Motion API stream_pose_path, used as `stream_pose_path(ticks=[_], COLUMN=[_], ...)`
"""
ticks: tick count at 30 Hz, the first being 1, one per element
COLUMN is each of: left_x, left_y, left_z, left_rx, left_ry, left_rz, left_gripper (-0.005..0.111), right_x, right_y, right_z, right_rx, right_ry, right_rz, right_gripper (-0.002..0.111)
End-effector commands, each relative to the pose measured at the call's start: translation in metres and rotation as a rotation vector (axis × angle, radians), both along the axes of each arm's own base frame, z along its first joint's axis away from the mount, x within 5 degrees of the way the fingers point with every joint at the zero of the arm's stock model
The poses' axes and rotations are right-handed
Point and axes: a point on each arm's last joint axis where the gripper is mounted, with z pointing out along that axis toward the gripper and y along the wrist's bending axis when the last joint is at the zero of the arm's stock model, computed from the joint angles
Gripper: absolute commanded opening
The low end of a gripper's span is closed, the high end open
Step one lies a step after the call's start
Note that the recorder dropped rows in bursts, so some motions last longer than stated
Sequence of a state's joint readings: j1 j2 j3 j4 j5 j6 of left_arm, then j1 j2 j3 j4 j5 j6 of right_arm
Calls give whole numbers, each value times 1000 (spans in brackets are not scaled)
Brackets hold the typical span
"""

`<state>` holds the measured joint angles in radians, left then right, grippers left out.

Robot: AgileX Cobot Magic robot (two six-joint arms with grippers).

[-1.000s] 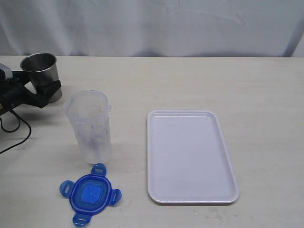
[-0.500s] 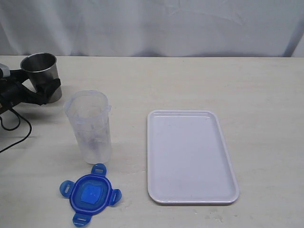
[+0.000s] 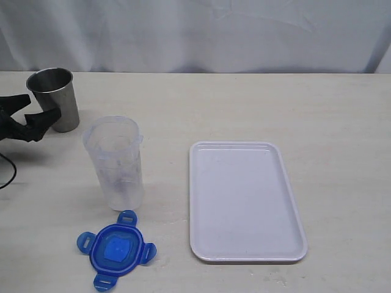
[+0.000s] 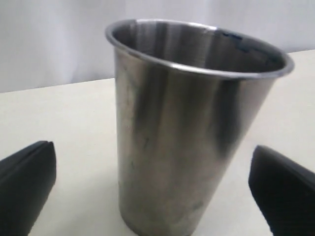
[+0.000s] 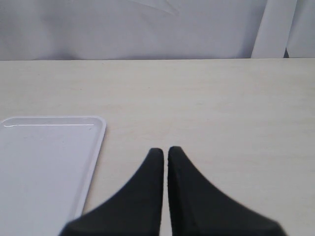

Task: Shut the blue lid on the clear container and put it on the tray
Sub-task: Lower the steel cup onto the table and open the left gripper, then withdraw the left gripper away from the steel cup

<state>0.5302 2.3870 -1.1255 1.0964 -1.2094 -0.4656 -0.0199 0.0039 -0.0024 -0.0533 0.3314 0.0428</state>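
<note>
The clear container (image 3: 115,162) stands upright and uncovered left of the white tray (image 3: 244,201). The blue lid (image 3: 116,250) lies flat on the table in front of the container. My left gripper (image 3: 38,113) is open at the far left, just short of the steel cup (image 3: 54,99), with nothing between its fingers. In the left wrist view the cup (image 4: 189,123) fills the middle, and a dark fingertip (image 4: 27,182) shows on either side, apart from it. My right gripper (image 5: 166,150) is shut and empty, beside a corner of the tray (image 5: 44,162); it is outside the exterior view.
A white cloth backdrop (image 3: 195,33) closes off the far side of the table. A black cable (image 3: 7,177) trails at the left edge.
My left gripper has drawn back to the left, off the steel cup, which stays standing. The container, lid and tray have not moved.
</note>
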Motion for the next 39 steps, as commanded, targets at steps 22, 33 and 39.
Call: stream_pose_path(ticks=[22,33,39], left_x=[-70,-105,-121], left_y=[-37,-63,-84], left_z=[75,204,236], left_rx=[-257,-785,-801], left_ry=[290,50,33], left_rz=[-177,94,-1], left_gripper=[105,105,105], right_x=[0,0,0], right_y=[0,0,0], right_z=[0,0,0], right_rx=[-13,-13,-13], right_ry=[-13,-13,-13], right_rz=[0,0,0], right_gripper=[4,4,4])
